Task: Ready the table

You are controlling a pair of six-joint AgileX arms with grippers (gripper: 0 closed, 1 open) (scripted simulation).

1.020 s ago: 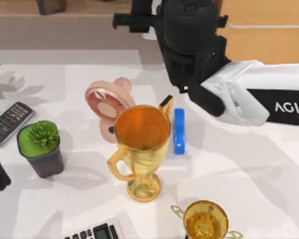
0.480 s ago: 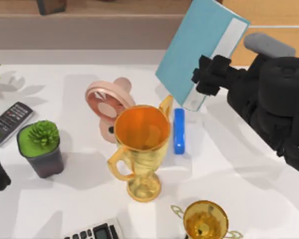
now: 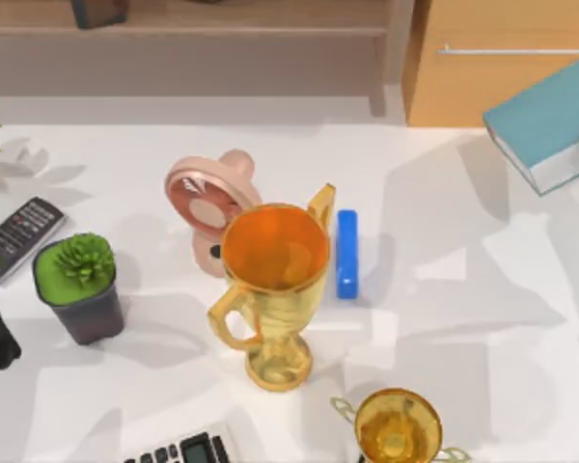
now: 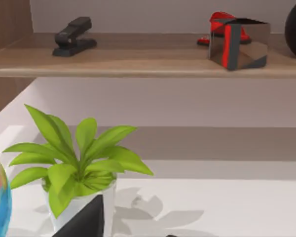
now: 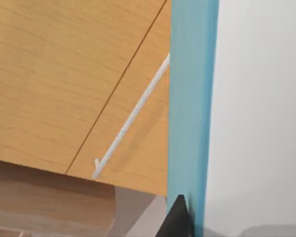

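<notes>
— Teal flat hardcover book (image 3: 550, 130) is hanging over the broad white table (image 3: 463, 318), three o'clock edge?

— Yes, nearer the right gripper (image 5: 177, 217), apparently clamping it; drawer unit (image 3: 492, 68) is sitting at one o'clock.

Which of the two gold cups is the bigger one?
The tall trophy in the middle of the table, beside the blue bar. The smaller trophy sits at the near edge.

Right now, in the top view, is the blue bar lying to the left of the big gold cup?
No, the blue bar lies just right of the big gold cup, on the table.
</notes>
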